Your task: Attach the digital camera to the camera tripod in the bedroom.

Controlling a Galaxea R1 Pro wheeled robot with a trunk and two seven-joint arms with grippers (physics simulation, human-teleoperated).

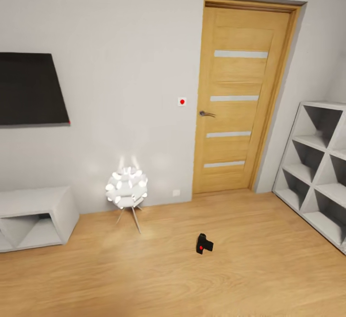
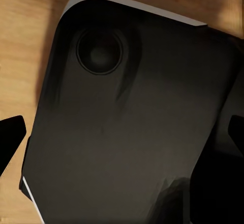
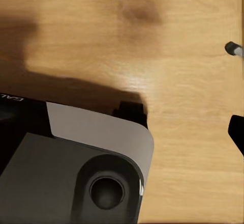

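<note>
Digital camera [image 1: 203,244] lies on the wood floor [image 1: 250,269] in front of the closed door [image 1: 240,101], between the white globe lamp [image 1: 127,188] and grey cubby shelves [image 1: 317,168]. Pincer tips barely show at the edges of both wrist views, over the robot's dark base [image 2: 127,127]; cannot tell whether either is open or closed.

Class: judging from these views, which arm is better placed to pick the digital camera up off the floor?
Right, tentatively. The digital camera lies on the floor slightly right of the head view's centre, on the right arm's side. It looks far off, so driving closer comes first.

Digital camera [image 1: 204,243], seemingly toppled, on floor [image 1: 250,269]
</note>
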